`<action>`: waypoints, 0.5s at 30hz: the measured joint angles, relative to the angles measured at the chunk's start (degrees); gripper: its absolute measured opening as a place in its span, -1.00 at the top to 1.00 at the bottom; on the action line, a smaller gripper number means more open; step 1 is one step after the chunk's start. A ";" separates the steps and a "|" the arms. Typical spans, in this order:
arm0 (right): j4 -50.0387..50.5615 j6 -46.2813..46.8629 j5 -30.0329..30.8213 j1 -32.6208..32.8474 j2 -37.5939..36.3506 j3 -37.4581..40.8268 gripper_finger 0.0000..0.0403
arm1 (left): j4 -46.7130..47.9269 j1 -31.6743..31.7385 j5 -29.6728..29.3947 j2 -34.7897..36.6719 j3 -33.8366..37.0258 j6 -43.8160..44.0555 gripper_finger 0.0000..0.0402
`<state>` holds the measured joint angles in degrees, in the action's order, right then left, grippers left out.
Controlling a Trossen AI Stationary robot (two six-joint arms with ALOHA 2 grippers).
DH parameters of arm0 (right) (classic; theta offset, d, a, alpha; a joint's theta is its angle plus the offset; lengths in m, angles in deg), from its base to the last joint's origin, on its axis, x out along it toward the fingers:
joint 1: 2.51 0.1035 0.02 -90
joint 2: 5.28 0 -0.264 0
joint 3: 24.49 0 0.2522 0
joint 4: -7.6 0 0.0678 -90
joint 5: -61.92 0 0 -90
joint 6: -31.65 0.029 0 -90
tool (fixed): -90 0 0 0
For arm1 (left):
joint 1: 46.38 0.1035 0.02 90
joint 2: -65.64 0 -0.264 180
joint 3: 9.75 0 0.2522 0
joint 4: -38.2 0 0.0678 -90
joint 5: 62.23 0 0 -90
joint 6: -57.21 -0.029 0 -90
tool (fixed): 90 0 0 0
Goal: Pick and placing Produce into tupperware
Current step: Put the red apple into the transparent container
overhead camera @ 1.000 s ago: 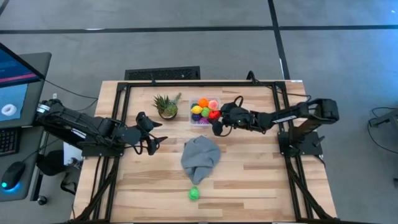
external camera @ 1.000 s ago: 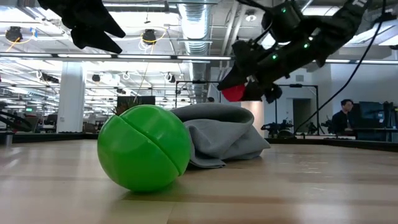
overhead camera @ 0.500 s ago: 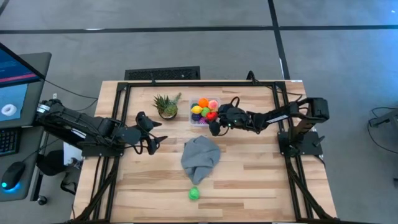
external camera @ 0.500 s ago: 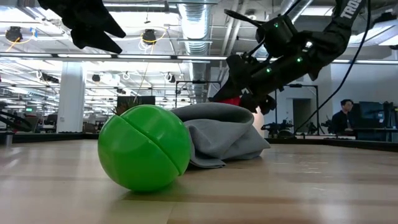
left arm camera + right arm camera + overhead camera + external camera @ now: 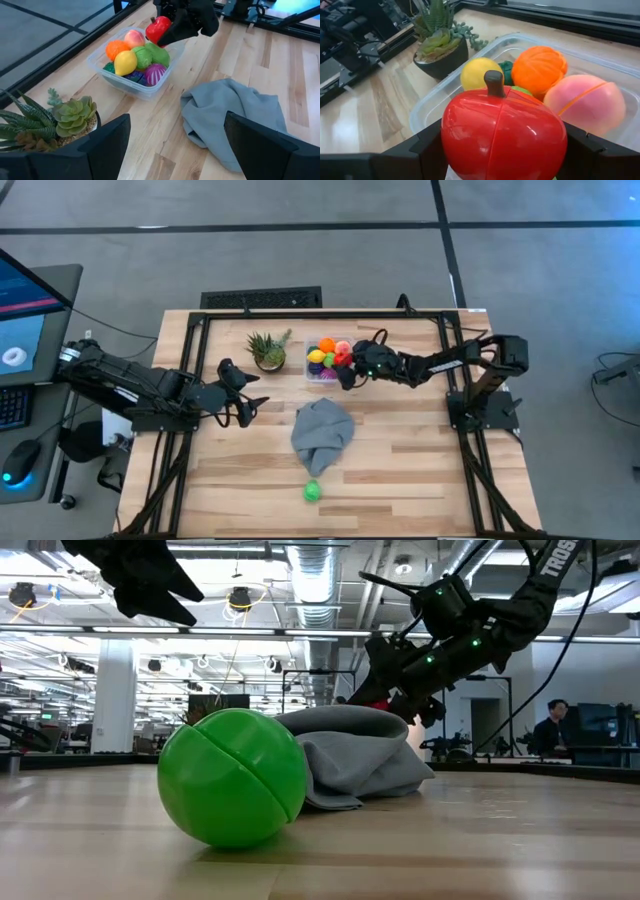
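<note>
The clear tupperware (image 5: 328,361) stands at the table's far middle and holds several produce pieces: an orange (image 5: 539,67), a yellow lemon (image 5: 479,72), a pink peach (image 5: 585,102) and green and purple pieces. My right gripper (image 5: 346,368) is shut on a red toy apple (image 5: 502,132) just above the tupperware's right side. My left gripper (image 5: 250,405) hangs open above the table's left part, with nothing in it. A green ball (image 5: 312,491) rests on the table near the front edge. My right gripper pinches the red apple by its two opposite sides (image 5: 451,135) between its two fingers. The fingers slant down from the table's right. The apple sits upright with its brown stem (image 5: 494,82) up, lifted clear over the tupperware's rim (image 5: 172,50).
A grey cloth (image 5: 322,435) lies crumpled in the middle of the table, between the tupperware and the green ball. A spiky potted plant (image 5: 268,350) stands just left of the tupperware. A black frame runs along the table's edges.
My right gripper has carried the red apple a little way down at the tupperware's right side. The apple has stayed upright in the hold.
</note>
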<state>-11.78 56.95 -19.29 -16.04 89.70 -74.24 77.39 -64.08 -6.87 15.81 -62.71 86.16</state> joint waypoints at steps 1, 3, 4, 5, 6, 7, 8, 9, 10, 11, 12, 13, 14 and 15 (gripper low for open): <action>0.20 0.00 -0.02 -0.10 0.00 0.00 -0.46 | 0.02 0.00 -0.19 0.00 0.02 -0.02 -0.55; 0.66 0.08 -0.01 -0.12 0.00 0.00 -0.46 | 0.02 -0.02 -0.21 0.00 0.02 -0.02 -0.55; 0.93 0.11 -0.06 -0.11 0.00 -0.02 -0.46 | 0.02 0.00 -0.23 -0.01 0.00 -0.03 -0.55; 1.13 0.13 -0.40 -0.10 0.00 -0.02 -0.46 | 0.04 0.00 -0.24 0.00 0.01 -0.04 -0.55; 1.27 0.13 -0.97 -0.10 0.00 -0.02 -0.46 | 0.07 -0.01 -0.27 0.00 0.01 -0.04 -0.55; 1.31 0.11 -1.41 -0.09 0.00 -0.02 -0.46 | 0.10 0.00 -0.30 0.00 0.00 -0.07 -0.55; 1.36 0.03 -1.46 0.00 0.00 -0.02 -0.46 | 0.11 0.00 -0.33 0.00 0.01 -0.09 -0.55; 1.42 -0.14 -1.49 0.15 0.00 -0.02 -0.46 | 0.11 0.00 -0.39 0.00 0.01 -0.16 -0.55; 1.44 -0.28 -1.46 0.34 0.00 -0.02 -0.46 | 0.11 0.00 -0.57 0.00 0.02 -0.25 -0.55; 1.42 -0.52 -1.47 0.40 0.00 -0.02 -0.46 | 0.13 0.00 -0.60 0.00 0.00 -0.26 -0.55; 1.42 -0.89 -1.49 0.39 0.00 -0.02 -0.46 | 0.13 0.00 -0.61 0.00 0.00 -0.26 -0.55; 1.42 -1.24 -1.51 0.40 0.00 -0.02 -0.46 | 0.13 0.00 -0.63 0.00 0.00 -0.26 -0.55; 1.42 -1.50 -1.51 0.44 0.00 -0.02 -0.46 | 0.13 0.00 -0.60 0.00 0.00 -0.26 -0.55; 1.42 -1.80 -1.51 0.53 0.00 -0.02 -0.46 | 0.13 0.00 -0.60 0.00 0.02 -0.26 -0.55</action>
<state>-10.37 55.15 -20.79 -15.51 89.70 -74.26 77.52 -64.07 -7.48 15.81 -62.70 85.89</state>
